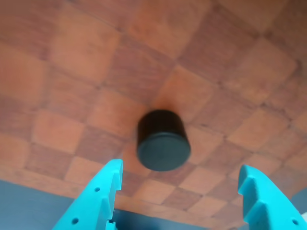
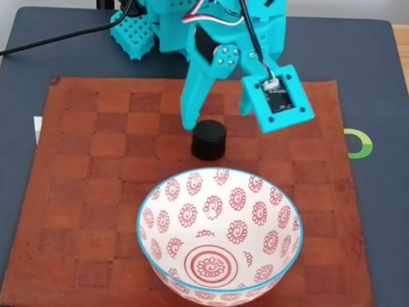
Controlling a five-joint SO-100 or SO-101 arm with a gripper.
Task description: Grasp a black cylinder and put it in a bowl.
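1. We see the cylinder (image 2: 209,139) standing upright on the checkered mat (image 2: 83,192), just beyond the bowl's far rim in the fixed view.
2. In the wrist view the cylinder (image 1: 163,140) sits ahead of our gripper (image 1: 184,191), between the lines of the two teal fingers (image 1: 103,191), untouched.
3. Our jaws are wide apart, holding nothing.
4. The bowl (image 2: 281,256) rests at the mat's near edge, nothing inside.

cylinder (image 2: 209,139) behind bowl (image 2: 167,268) (apart) | both on mat (image 2: 83,192)
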